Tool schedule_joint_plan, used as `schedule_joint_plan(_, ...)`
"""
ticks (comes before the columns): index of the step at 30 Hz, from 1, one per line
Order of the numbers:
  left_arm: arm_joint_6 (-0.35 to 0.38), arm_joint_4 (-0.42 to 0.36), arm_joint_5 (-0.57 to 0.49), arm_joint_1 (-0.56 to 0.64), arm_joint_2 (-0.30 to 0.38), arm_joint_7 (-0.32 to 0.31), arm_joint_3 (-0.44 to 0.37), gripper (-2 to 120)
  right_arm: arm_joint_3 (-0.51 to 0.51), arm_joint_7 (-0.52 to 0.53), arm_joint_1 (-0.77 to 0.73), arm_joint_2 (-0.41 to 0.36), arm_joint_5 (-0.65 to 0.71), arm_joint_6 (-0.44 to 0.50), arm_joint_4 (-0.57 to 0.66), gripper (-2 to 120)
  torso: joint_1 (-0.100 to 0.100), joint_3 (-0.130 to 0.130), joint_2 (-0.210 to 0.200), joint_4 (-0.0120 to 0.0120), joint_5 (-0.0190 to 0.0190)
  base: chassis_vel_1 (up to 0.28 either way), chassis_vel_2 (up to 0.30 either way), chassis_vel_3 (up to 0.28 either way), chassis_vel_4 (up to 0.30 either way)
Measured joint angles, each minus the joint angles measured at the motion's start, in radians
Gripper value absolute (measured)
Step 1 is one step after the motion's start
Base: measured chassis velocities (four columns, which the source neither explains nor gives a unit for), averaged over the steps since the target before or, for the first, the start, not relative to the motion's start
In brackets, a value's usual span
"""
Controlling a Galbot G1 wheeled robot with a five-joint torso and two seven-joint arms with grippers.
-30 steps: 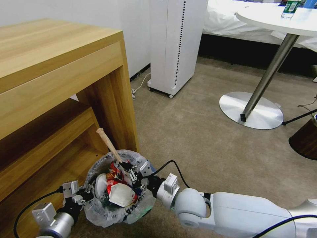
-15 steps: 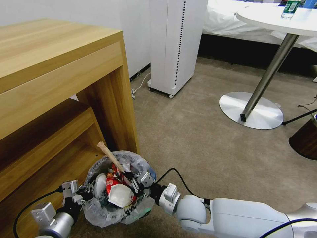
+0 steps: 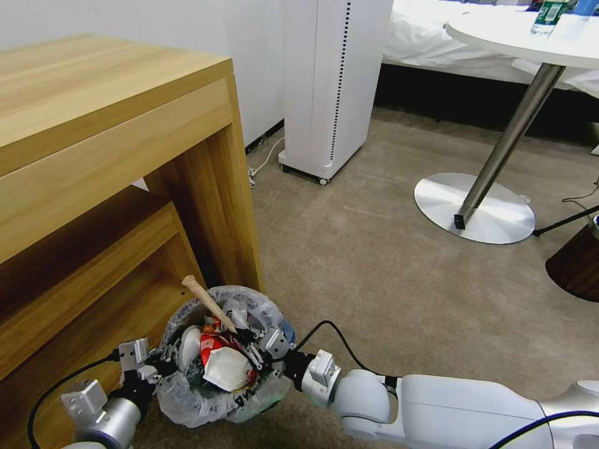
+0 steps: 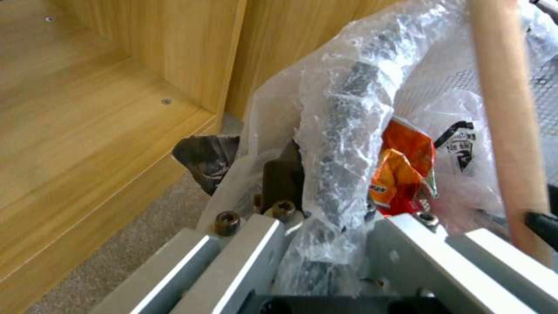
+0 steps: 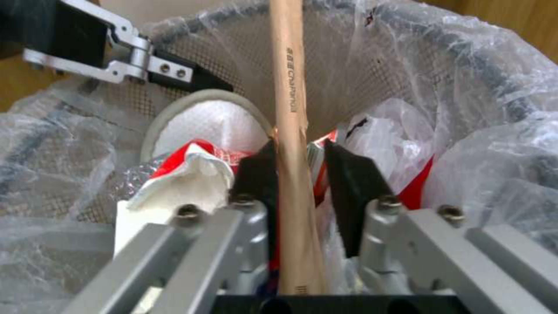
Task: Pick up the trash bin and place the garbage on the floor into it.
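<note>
Beige-tan carpet, the floor [image 3: 387,274], runs from a wooden desk [image 3: 112,156] at nine o'clock of the head view to a round white table [image 3: 530,37] at one o'clock. The trash bin [image 3: 218,399], lined with a translucent bag, sits at seven o'clock beside the desk's leg, stuffed with red wrappers [image 3: 215,340] and white paper [image 3: 228,368]. The left gripper [image 3: 163,365] holds the bin's rim from the nine o'clock side; the right gripper [image 3: 246,340] reaches in from three o'clock, and a wooden stick [image 3: 209,302] slants up out of it toward eleven.

From the left wrist, the left gripper [image 4: 325,209] has its jaws pinched on the bag-wrapped rim of the trash bin [image 4: 348,131]. An orange-red wrapper [image 4: 401,170] lies just inside, the wooden stick [image 4: 505,122] beyond it, the wooden desk [image 4: 104,113] behind.

From the right wrist, the right gripper [image 5: 299,174] has its black fingers [image 5: 352,179] set either side of the wooden stick [image 5: 290,104], one touching it, the other slightly apart. Around it, inside the trash bin [image 5: 494,87], lie a white slipper [image 5: 203,126], the crumpled white paper [image 5: 192,183] and red wrappers [image 5: 416,187]. The left gripper [image 5: 192,80] clamps the far rim.
</note>
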Motion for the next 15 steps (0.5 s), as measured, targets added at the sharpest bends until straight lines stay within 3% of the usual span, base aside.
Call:
schedule_joint_plan(8,0.004,0.003,-0.007,0.0,0.008,-0.005,-0.004,1,0.006,-0.001,0.006,0.0,0.006,0.002,0.015,61,0.0,0.0,0.0,0.0,-0.0001,0.0,0.0,0.0,0.0)
schedule_joint_plan(10,0.005,0.003,-0.009,0.001,0.009,-0.006,-0.005,1,0.012,-0.001,0.004,-0.002,0.01,0.003,0.022,64,0.0,0.0,0.0,0.0001,-0.0001,0.0,0.0,0.0,0.0)
schedule_joint_plan(15,0.01,0.003,-0.011,0.008,0.013,-0.009,-0.007,1,0.05,-0.01,-0.016,-0.019,0.023,0.008,0.053,84,0.0,0.0,0.0,0.0001,0.0,0.0,0.0,0.0,0.0)
